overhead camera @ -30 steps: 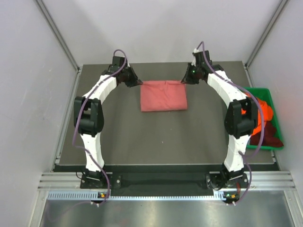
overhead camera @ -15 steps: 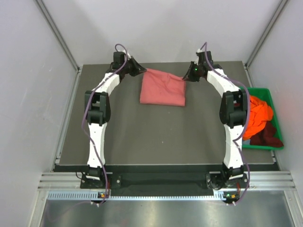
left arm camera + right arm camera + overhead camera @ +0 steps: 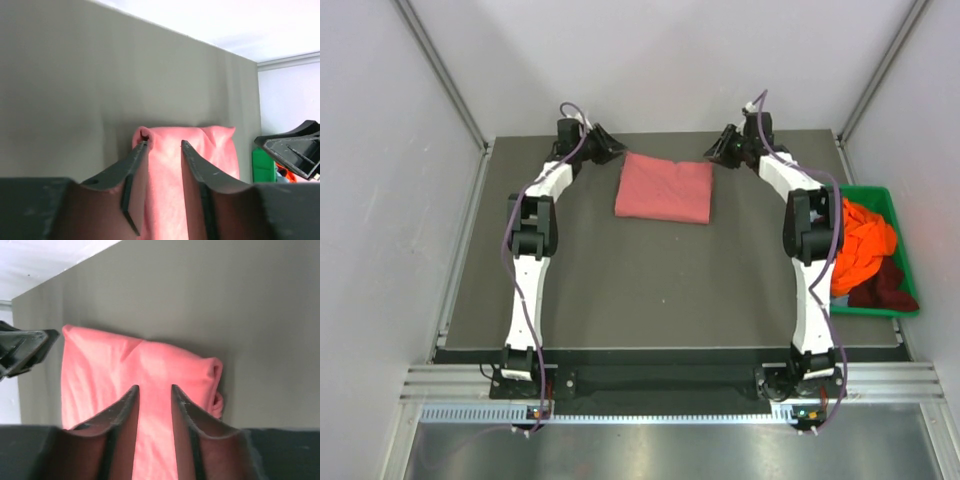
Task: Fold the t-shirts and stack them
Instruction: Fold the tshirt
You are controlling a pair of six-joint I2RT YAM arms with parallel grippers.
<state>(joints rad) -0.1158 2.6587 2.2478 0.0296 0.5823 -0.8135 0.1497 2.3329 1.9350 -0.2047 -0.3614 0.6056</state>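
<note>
Top external view: I count one salmon-pink t-shirt (image 3: 664, 189) on the dark table (image 3: 650, 290), folded into a flat rectangle and lying at 12 o'clock, toward the far edge. Two arms reach out to it, one per side. The left gripper (image 3: 616, 148) sits just beside the shirt's 10 o'clock corner and the right gripper (image 3: 713, 153) just beside its 2 o'clock corner.

One green bin (image 3: 868, 192) stands off the table's 3 o'clock edge. It holds two more shirts that I can make out: one bright orange t-shirt (image 3: 865, 245) heaped toward the far end, and one dark maroon t-shirt (image 3: 885, 285) bunched at the near end, touching the orange one.

Left wrist view: two fingers (image 3: 131, 165) stand parted by a narrow gap, with pink cloth showing through it. The left-hand fingertip is right at the shirt's folded corner; I cannot tell whether it touches. Nothing is pinched between the jaws.

Right wrist view: much the same — two fingers (image 3: 120, 410) stand slightly spread, their tips by the shirt's 2 o'clock corner, with cloth visible through the gap and none caught in it. The layered folds show at the shirt's 3 o'clock end.

Any markings on the arms are too small for me to read.
</note>
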